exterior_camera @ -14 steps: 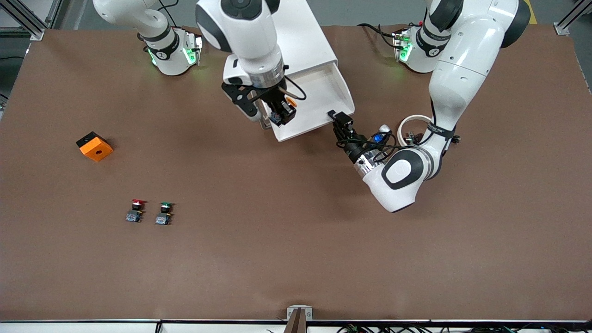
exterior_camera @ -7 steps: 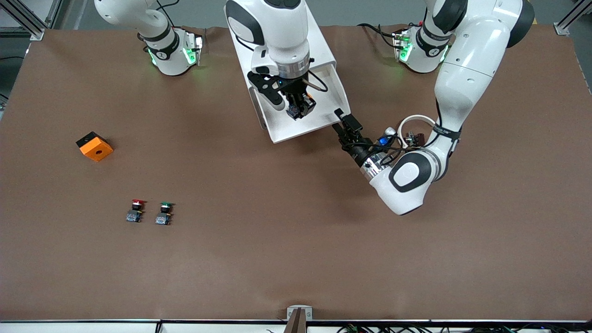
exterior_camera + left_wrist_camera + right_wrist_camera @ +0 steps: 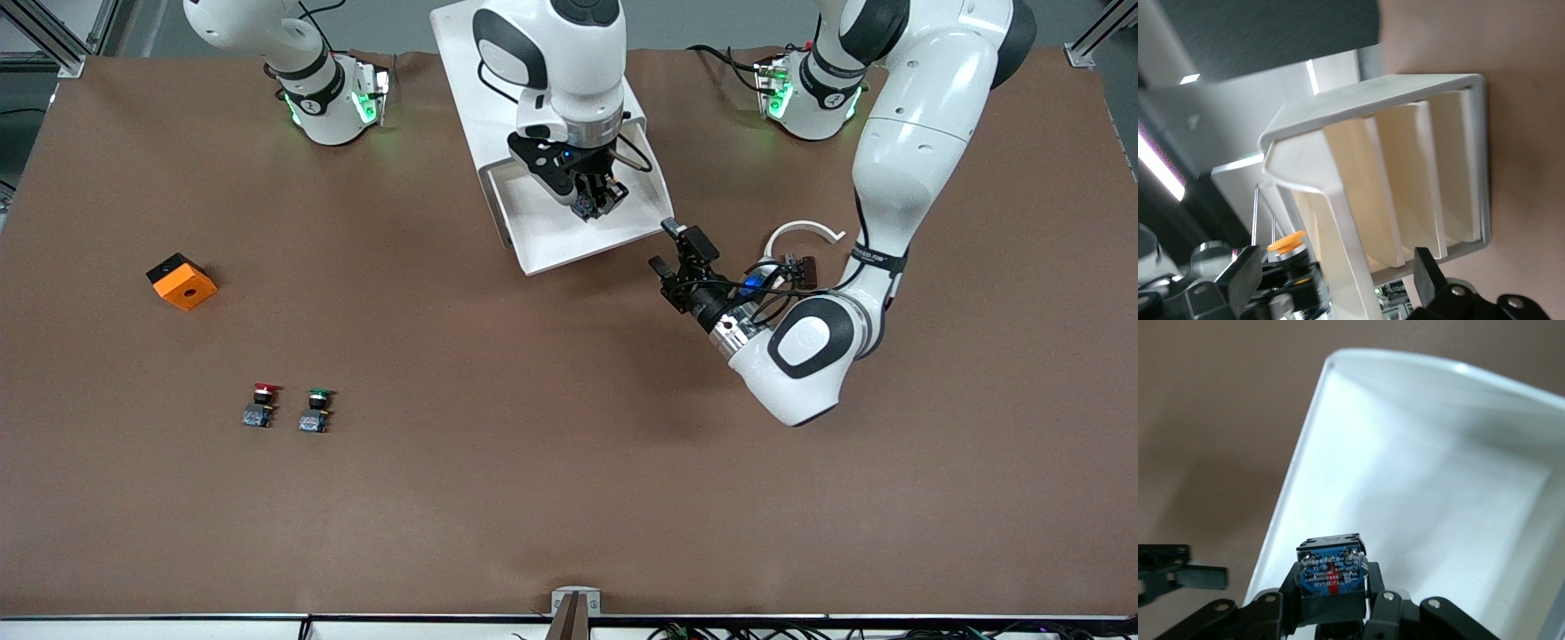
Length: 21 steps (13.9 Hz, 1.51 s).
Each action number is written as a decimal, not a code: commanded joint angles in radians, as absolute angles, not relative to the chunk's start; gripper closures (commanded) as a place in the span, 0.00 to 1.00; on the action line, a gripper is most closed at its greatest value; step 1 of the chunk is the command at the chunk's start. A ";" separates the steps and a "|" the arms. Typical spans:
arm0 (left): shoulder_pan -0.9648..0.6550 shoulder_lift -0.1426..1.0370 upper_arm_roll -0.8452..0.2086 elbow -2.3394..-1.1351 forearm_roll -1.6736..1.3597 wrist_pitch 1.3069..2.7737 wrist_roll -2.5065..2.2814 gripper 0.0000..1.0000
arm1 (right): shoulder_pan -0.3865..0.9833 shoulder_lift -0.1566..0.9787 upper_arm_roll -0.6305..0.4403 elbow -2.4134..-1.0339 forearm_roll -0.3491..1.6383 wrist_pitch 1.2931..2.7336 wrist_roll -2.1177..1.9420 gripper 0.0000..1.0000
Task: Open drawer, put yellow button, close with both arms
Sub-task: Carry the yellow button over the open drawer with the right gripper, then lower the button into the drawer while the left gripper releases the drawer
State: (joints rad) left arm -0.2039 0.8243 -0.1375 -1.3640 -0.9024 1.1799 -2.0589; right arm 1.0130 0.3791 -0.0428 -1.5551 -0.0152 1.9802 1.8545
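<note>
Drawer: the white drawer [image 3: 578,233] stands pulled out of its cabinet [image 3: 480,80], so the opening step looks done.

Yellow button: the yellow button [image 3: 1331,571] is clamped in the right hand [image 3: 594,206], blue-grey base showing between the fingers in the right wrist view; its orange cap [image 3: 1286,241] shows in the left wrist view.

Button relative to the hand: it sits between the right hand's fingertips, held above the drawer's white floor, not yet resting on it.

Right hand: fingers together on the button, hanging over the open drawer with the drawer's rim just beside it in the right wrist view.

Left hand: the left hand [image 3: 680,252] has its fingers apart and grips nothing; it is just beside the drawer's front corner at the left arm's end, apart from the drawer.

Progress: opening is complete and the carry appears nearly finished; judging by this, the release into the drawer and the two-armed closing are left.

Other things on the surface: a red-capped button [image 3: 260,405] and a green-capped button [image 3: 316,411] stand side by side well apart from the drawer, with an orange block [image 3: 181,282] farther from the front camera than them.
</note>
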 commanded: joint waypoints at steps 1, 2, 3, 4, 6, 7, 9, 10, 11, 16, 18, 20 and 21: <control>-0.186 0.807 -0.141 -1.325 -0.815 1.167 -1.887 0.00 | 1.034 0.414 -0.054 -1.525 -0.049 2.005 1.882 1.00; -0.181 0.801 -0.141 -1.316 -0.792 1.167 -1.818 0.00 | 1.038 0.419 -0.054 -1.525 -0.054 2.011 1.882 1.00; -0.173 0.798 -0.143 -1.302 -0.760 1.167 -1.736 0.00 | 1.040 0.422 -0.054 -1.525 -0.054 2.013 1.884 1.00; -0.172 0.790 -0.143 -1.286 -0.708 1.169 -1.635 0.00 | 1.042 0.425 -0.054 -1.525 -0.054 2.014 1.884 1.00; -0.184 0.772 -0.144 -1.256 -0.626 1.169 -1.493 0.00 | 1.042 0.425 -0.054 -1.525 -0.054 2.014 1.885 1.00; -0.187 0.758 -0.147 -1.250 -0.591 1.169 -1.427 0.00 | 1.043 0.426 -0.054 -1.525 -0.052 2.014 1.885 1.00; -0.209 0.730 -0.146 -1.250 -0.520 1.173 -1.297 0.00 | 1.049 0.428 -0.054 -1.526 -0.052 2.014 1.887 1.00; -0.227 0.720 -0.146 -1.250 -0.471 1.196 -1.257 0.00 | 1.057 0.436 -0.055 -1.526 -0.052 2.013 1.890 1.00; -0.253 0.718 -0.147 -1.246 -0.413 1.210 -1.227 0.00 | 1.057 0.442 -0.055 -1.526 -0.055 2.014 1.910 1.00; -0.368 0.680 -0.149 -1.206 -0.172 1.351 -1.132 0.00 | 1.058 0.462 -0.054 -1.525 -0.058 2.014 1.916 0.52; -0.388 0.680 -0.149 -1.209 -0.129 1.443 -1.131 0.00 | 1.057 0.462 -0.055 -1.522 -0.060 2.013 1.905 0.00; -0.402 0.677 -0.153 -1.209 -0.068 1.505 -1.127 0.00 | 1.023 0.460 -0.057 -1.464 -0.043 2.000 1.901 0.00; -0.405 0.673 -0.163 -1.209 -0.051 1.517 -1.126 0.00 | 1.011 0.460 -0.054 -1.444 -0.038 1.981 1.879 0.00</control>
State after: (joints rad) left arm -0.4019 0.6889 -0.1526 -1.2031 -0.0966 1.4833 -1.1483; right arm 1.0390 0.4469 -0.0576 -1.5183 -0.0359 2.0215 1.8934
